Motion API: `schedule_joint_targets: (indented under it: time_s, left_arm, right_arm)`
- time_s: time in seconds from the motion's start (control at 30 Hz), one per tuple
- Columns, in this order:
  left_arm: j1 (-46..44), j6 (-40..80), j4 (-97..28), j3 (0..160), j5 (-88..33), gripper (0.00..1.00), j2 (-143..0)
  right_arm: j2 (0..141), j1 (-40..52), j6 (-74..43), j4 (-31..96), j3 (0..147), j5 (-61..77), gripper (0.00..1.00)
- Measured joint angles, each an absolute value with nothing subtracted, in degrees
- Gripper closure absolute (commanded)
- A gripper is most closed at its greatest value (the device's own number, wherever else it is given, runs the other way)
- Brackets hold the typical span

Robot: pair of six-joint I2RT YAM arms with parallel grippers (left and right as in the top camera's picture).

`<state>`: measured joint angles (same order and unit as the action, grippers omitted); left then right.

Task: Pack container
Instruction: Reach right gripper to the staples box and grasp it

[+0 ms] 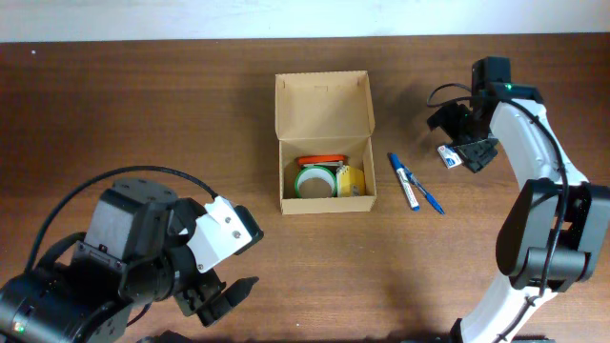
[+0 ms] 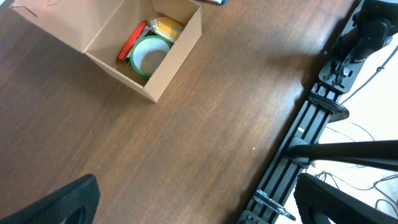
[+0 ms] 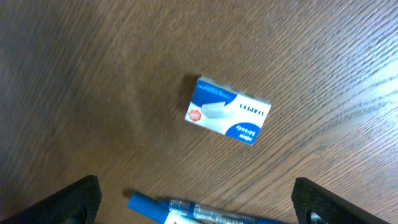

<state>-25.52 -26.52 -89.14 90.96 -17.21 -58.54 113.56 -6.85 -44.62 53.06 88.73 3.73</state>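
The brown cardboard container (image 1: 324,143) stands open at the table's middle, flap lid back; it also shows in the left wrist view (image 2: 165,65). Inside lie a green tape roll (image 1: 314,182), a yellow item (image 1: 351,180) and an orange-red item (image 1: 319,160). Two blue pens (image 1: 410,183) lie right of it. A small blue-and-white staples box (image 3: 228,111) lies near the right gripper, partly hidden overhead (image 1: 450,155). My right gripper (image 3: 196,199) is open and empty above the staples box and a pen (image 3: 186,211). My left gripper (image 2: 196,199) is open and empty near the front edge.
The left arm's bulky body (image 1: 133,257) fills the front left corner. The right arm (image 1: 534,191) runs along the right side. A black rail and cables (image 2: 323,112) lie beyond the table's front edge in the left wrist view.
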Motion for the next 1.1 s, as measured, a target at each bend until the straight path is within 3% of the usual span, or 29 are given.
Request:
schedule_joint_targets:
  time_s: [1.1]
  left_arm:
    - [-25.5,-26.5,-89.1,91.0,-17.2,0.00,-58.5]
  right_arm:
    - [120.5,-7.0,-44.7,48.7,89.3,2.4,0.01]
